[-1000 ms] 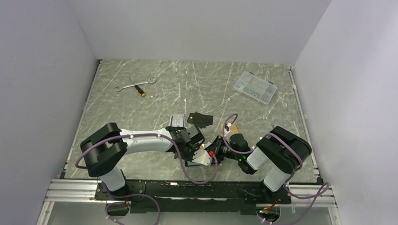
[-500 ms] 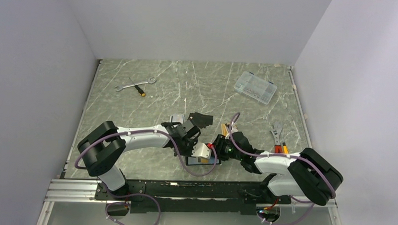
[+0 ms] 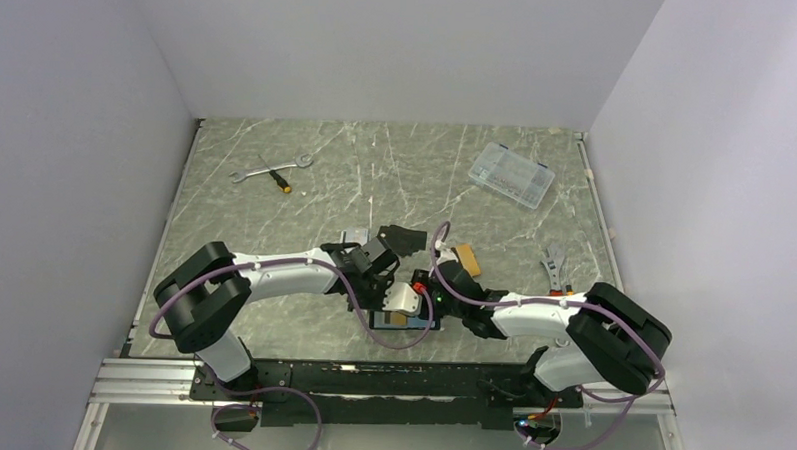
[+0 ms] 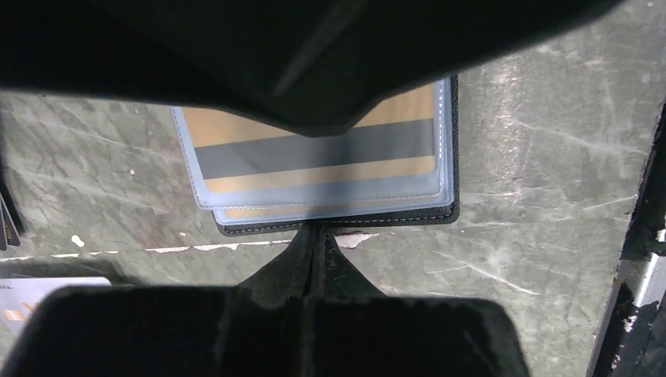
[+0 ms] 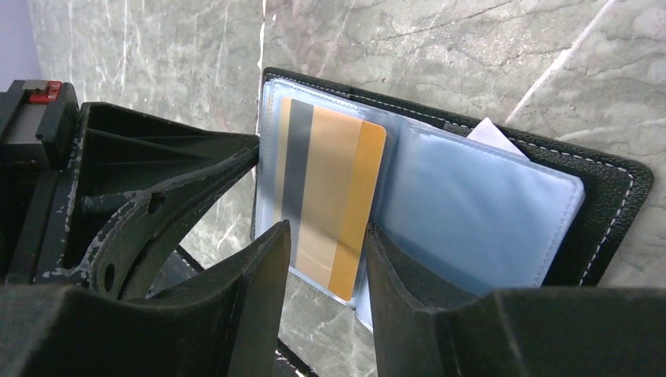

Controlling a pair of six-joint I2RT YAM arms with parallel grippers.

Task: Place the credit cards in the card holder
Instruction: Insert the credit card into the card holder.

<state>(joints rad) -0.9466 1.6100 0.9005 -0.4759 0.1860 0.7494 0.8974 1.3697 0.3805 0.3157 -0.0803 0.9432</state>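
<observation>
The card holder lies open on the table, black outside with pale blue-grey sleeves. An orange-tan credit card with a dark stripe sits in its left sleeve, one long edge still showing outside the pocket. My right gripper is open, its fingers astride the near end of that card. My left gripper is shut, tips together against the holder's stitched edge. In the top view both grippers meet over the holder. Another orange card lies on the table just beyond the right gripper.
A flat black piece and a pale card lie behind the left gripper. A wrench and screwdriver are at back left, a clear plastic box at back right, more tools at right.
The right arm has turned its gripper a little, keeping it over the open holder. The left gripper shifted slightly and stays at the holder's edge.
</observation>
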